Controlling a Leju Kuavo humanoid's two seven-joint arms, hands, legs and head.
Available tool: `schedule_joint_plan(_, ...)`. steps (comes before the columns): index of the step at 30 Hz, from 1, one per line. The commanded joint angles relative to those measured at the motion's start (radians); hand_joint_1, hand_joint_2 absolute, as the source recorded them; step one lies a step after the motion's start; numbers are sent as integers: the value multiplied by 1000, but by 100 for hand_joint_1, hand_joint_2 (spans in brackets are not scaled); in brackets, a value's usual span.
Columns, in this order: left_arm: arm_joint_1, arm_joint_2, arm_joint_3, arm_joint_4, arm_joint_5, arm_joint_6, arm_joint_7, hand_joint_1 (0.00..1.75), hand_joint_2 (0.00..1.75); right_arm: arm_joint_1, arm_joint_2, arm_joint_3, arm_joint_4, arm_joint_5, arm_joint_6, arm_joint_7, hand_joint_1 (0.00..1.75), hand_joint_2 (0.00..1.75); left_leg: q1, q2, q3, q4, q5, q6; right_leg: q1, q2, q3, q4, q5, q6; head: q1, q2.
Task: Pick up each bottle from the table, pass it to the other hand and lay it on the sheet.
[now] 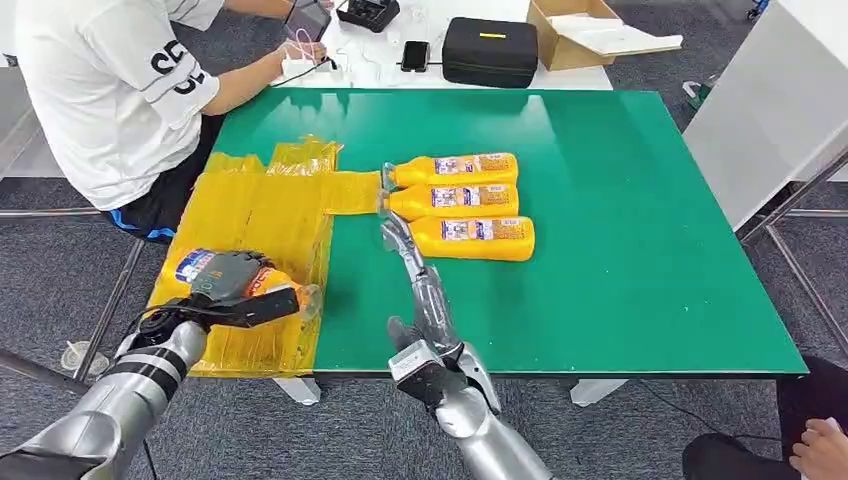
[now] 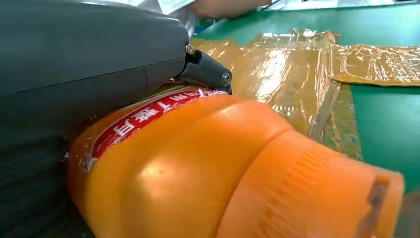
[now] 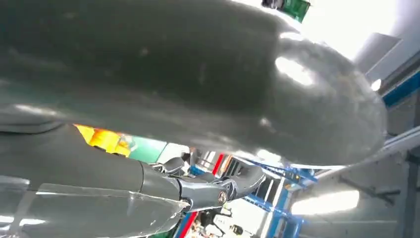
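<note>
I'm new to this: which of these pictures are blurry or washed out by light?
Head view: sharp, mild glare on the table. Left wrist view: the held bottle is close and its cap blurs; the sheet glints. Right wrist view: the hand is dim against blown-out light.

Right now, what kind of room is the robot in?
Probably a lab or workshop for testing robots. A green work table stands on grey carpet, a person sits beside it with a device, and a black equipment case and open cardboard box sit behind.

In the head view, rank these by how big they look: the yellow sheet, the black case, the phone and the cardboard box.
1. Yellow sheet, clearly largest.
2. Black case and cardboard box look alike; the box is cut off by the picture's edge, so I won't rank them.
3. Phone, smallest.
</note>
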Motion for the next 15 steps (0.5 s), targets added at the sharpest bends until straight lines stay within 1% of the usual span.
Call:
schedule_joint_plan(1,6,-6,45,72,58,-67,-28,145,175,-54,-6,22,106,1,9,4,0,0,0,3,4,-1,-1,1,1,2,4,-1,0,-1,0,0)
schedule_joint_plan(2,12,-8,47,69,63,-71,-32,93,175,-54,-4,23,110,1,12,4,0,0,0,4,6,-1,-2,1,1,2,5,-2,0,-1,0,0)
schedule_joint_plan(3,16,-11,52,67,72,-78,-38,19,175,-56,-3,23,116,3,13,4,0,0,0,3,4,-1,-1,1,0,2,4,-1,0,-1,0,0)
schedule_joint_plan(4,17,-12,51,66,73,-81,-39,0,175,-57,-2,24,120,3,14,4,0,0,0,5,7,-1,-2,1,1,3,6,-2,0,-2,0,0)
schedule_joint_plan(6,14,-13,39,64,69,-88,-40,0,175,-60,0,21,129,1,17,4,0,0,0,4,6,-1,-1,1,1,2,6,-2,0,-1,0,0)
schedule_joint_plan(7,14,-13,31,64,66,-99,-42,0,0,-62,0,20,134,0,22,4,0,0,0,2,4,-1,-1,0,1,1,4,-1,0,-1,0,0)
schedule_joint_plan(8,14,-13,24,65,64,-102,-42,0,0,-62,2,17,137,-2,24,3,0,0,0,3,6,-1,-1,1,1,1,5,-2,0,-1,0,0)
schedule_joint_plan(9,14,-13,21,65,66,-108,-41,0,0,-63,2,17,140,-3,28,2,0,0,0,1,5,-1,-1,0,0,1,4,-1,0,-1,0,0)
schedule_joint_plan(12,15,-10,9,68,68,-125,-37,0,0,-67,2,14,150,-3,30,0,0,0,0,3,7,-1,-1,1,1,2,6,-2,0,-1,0,0)
schedule_joint_plan(14,17,-8,4,70,68,-136,-38,0,0,-67,2,11,153,-4,32,-1,0,0,0,1,4,-1,0,0,0,1,4,-1,0,-1,0,0)
schedule_joint_plan(15,16,-7,-1,72,67,-146,-36,0,0,-68,3,9,154,-6,33,-2,0,0,0,2,6,-1,-1,0,0,1,6,-1,0,-1,0,0)
